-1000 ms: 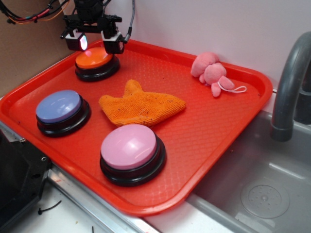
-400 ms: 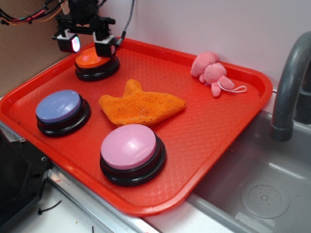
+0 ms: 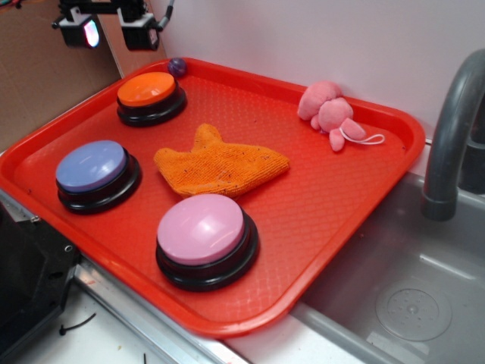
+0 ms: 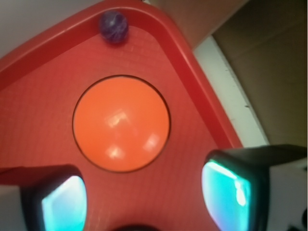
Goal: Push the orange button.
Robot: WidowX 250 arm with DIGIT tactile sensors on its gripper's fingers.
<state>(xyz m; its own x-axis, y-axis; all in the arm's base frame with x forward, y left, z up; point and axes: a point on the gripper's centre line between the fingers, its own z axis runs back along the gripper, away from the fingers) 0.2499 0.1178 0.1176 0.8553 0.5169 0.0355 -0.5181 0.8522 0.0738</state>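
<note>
The orange button [image 3: 147,89], glossy orange dome on a black base, sits at the far left corner of the red tray [image 3: 348,182]. In the wrist view it lies in the middle of the picture [image 4: 121,123]. My gripper [image 3: 111,32] hangs well above the button and a little left of it, near the top edge of the exterior view. Its two fingers stand wide apart with nothing between them [image 4: 144,202]. The gripper touches nothing.
On the tray are a blue button [image 3: 92,167], a pink button [image 3: 201,229], an orange knitted cloth [image 3: 220,165], a pink plush toy [image 3: 327,111] and a small purple ball [image 3: 177,67] in the far corner. A sink and a grey faucet [image 3: 453,129] are at the right.
My gripper has risen from just over the orange button and moved left, up to the top of the picture. The purple ball behind the button now shows.
</note>
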